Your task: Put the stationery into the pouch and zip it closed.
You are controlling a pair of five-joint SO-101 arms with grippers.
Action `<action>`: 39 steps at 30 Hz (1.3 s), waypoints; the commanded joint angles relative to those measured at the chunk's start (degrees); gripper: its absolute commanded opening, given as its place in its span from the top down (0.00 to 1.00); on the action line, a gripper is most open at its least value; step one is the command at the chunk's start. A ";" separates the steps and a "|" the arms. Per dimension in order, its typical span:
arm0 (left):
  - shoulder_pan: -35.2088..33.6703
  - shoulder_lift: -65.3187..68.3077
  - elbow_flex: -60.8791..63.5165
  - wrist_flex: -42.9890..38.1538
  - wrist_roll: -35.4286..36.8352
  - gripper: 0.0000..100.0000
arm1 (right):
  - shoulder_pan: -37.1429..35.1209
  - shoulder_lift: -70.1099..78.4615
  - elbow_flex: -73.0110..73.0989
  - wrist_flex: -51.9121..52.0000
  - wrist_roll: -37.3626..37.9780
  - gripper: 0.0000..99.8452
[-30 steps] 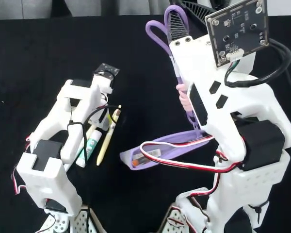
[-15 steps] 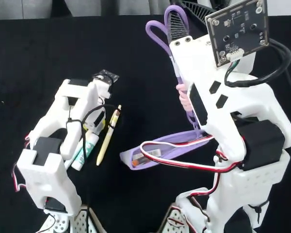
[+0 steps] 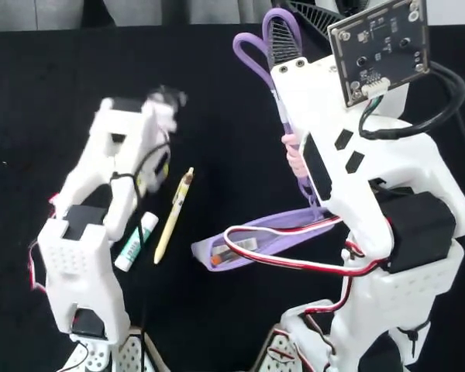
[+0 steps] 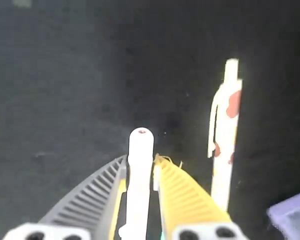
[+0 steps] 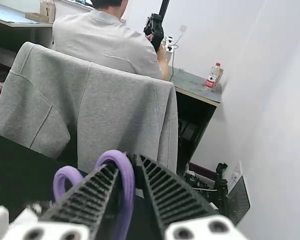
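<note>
Above the left half of the black tabletop (image 3: 46, 93), raised off the surface: left gripper (image 4: 140, 161). Pinches a white barrel (image 4: 140, 145) (pen or marker, cannot tell which) between fingers (image 4: 182, 190) drawn narrow, rounded end poking past the tips. Down on the tabletop beneath that arm, lying loose: a cream pen (image 3: 173, 215) with reddish spots, and beside it, not touching, a white-and-green tube (image 3: 136, 242).

Between the two arms, flat on the tabletop: purple pouch (image 3: 203, 249), zip undone, mouth gaping toward the camera, a few small items visible inside, far end crossed by the right arm's red and white wires (image 3: 294, 263).

Up at the back, well above the pouch: right gripper (image 5: 126, 164), fingers closed tight around the pouch's purple strap (image 3: 246, 53). Holds the loop high, strap running down along the arm to the pouch, with a pink charm (image 3: 294, 159) partway along.
</note>
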State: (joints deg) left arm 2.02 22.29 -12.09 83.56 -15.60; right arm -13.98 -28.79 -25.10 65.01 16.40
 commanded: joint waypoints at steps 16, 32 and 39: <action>12.62 -58.46 -20.62 4.31 19.78 0.97 | -0.35 -0.75 0.04 -1.23 0.53 0.99; 38.29 -91.43 10.42 -17.23 29.89 0.97 | -0.35 -0.75 0.04 -1.23 0.53 0.99; 39.96 -94.86 27.03 -25.41 29.71 0.97 | -0.35 -0.75 0.04 -1.23 0.53 0.99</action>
State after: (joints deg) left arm 41.41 -71.60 10.07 61.49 13.85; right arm -13.98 -28.79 -25.10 65.01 16.40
